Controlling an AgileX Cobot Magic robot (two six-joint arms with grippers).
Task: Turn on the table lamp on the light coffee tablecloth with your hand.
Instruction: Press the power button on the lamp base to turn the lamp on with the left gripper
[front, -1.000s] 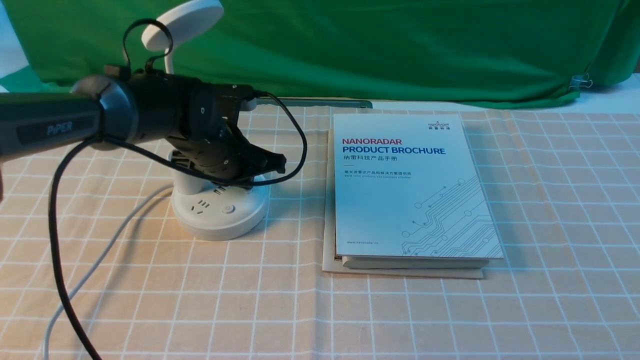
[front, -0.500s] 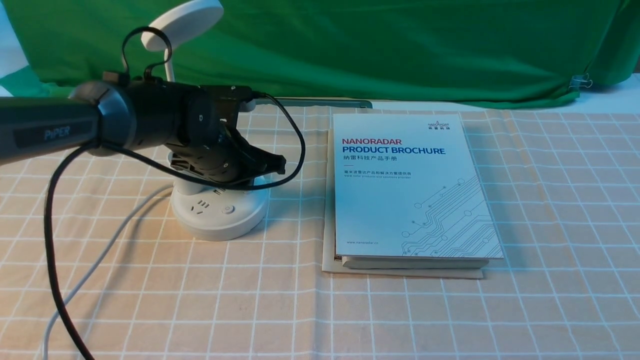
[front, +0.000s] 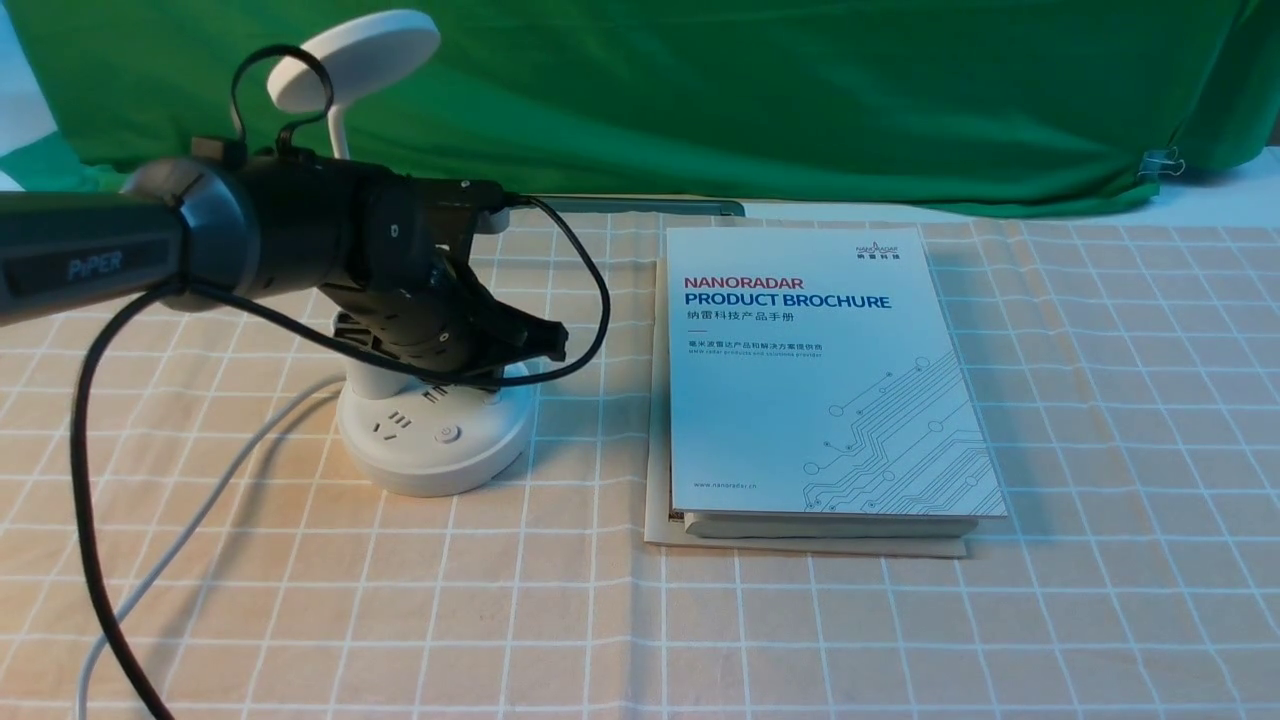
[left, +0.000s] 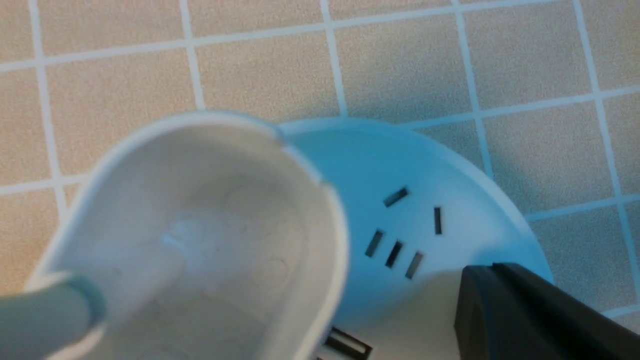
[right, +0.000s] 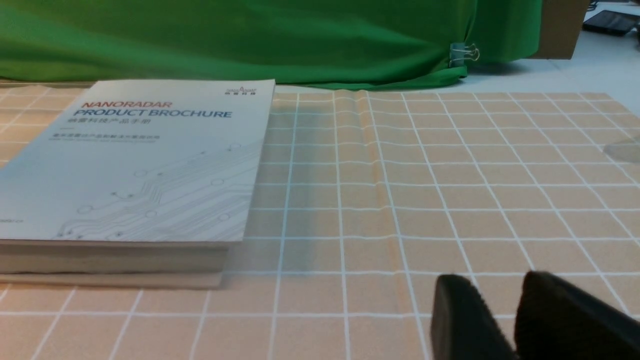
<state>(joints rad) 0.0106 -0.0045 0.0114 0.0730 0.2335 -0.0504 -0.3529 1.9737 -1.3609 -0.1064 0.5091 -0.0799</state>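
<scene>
The table lamp's base (front: 430, 460) lies beneath the left pincer (front: 490, 375), on the tablecloth (front: 800, 640); right of that pincer lies a brochure (front: 820, 400), and behind it hangs a cloth (front: 800, 100).

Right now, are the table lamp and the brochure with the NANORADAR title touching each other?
Apart: in the front view, a strip of tablecloth shows between the lamp's base and the brochure.
</scene>
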